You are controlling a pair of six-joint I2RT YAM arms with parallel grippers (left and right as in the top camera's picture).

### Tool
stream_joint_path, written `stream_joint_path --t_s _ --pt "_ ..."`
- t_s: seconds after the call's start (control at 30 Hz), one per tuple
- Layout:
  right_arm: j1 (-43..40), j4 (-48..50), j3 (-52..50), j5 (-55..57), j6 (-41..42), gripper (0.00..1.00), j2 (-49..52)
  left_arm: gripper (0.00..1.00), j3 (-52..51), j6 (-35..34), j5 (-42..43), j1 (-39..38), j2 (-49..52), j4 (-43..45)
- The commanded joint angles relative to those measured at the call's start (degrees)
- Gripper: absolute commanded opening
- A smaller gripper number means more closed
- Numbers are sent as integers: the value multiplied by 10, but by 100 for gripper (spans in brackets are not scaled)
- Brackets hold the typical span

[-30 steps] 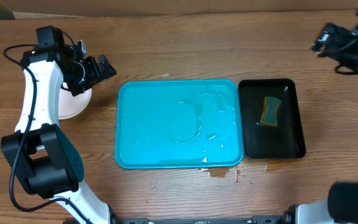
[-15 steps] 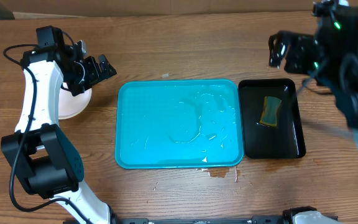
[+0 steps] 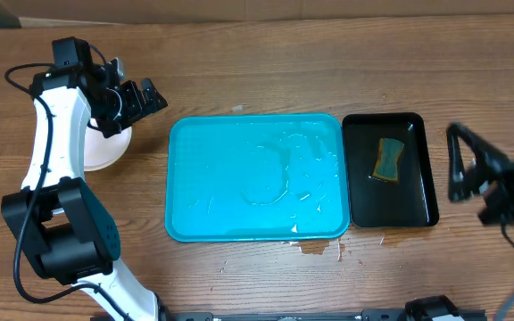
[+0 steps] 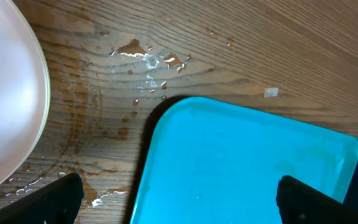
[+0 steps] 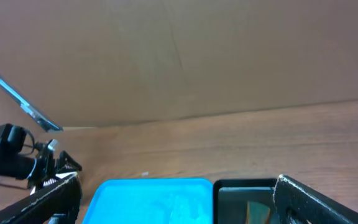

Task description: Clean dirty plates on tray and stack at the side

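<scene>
At the left side of the table (image 3: 266, 71), just beside the tray (image 3: 239, 209) and not on it, the plates (image 3: 107, 152) show as a white round shape half hidden under the left arm (image 3: 47, 147). Can't tell from overhead how many are stacked. Left wrist view gives only one pale curved surface, with no smears on the part visible. That spot matches "stack at the side", so I'd judge stacking done or nearly done. Tray is empty: no plates, just a water film and streaks on the turquoise floor, which fits washing over it so it catches runoff. Some escaped anyway: drops (image 4: 148, 59) on the wood between plates and tray corner, and a small puddle (image 3: 315, 248) at the tray's front edge. Black tray (image 3: 413, 201) sits right against the tray's right side, touching or nearly so. It holds one sponge (image 3: 387, 158) lying flat in its far half and nothing else, probably parked there to keep the wet sponge off the wood. Left tool (image 3: 141, 82) hangs over the far edge of the plates, fingers spread wide, holding nothing. Right tool (image 3: 493, 160) is out past the black tray, well apart from everything, also spread and empty. Both are clear of the work, which reads like the end of the task. The only risk I see is the wet wood next to the stack.
</scene>
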Motion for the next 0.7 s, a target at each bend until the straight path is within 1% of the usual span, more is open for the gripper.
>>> stream_joint_path --t_s 0.0,0.07,0.2,0.3,0.4,0.5,0.67 --pt "3 -22 8 12 -3 100 -35 100 -2 15 8 -1 -16 -1" --pt "3 -28 8 38 -4 100 -54 100 -2 15 8 -1 -16 -1" --pt "15 -43 6 39 -5 100 -85 100 -2 15 8 -1 -16 -1" --pt "16 -31 -7 40 -17 100 -109 100 -2 15 8 -1 -16 -1" --pt "16 16 -46 40 -52 100 -144 100 -2 15 8 -1 -16 -1" --pt "14 74 -107 40 -79 100 -186 100 -2 15 8 -1 -16 -1" --pt "-5 155 -227 40 -79 100 -248 100 -2 15 8 -1 -16 -1"
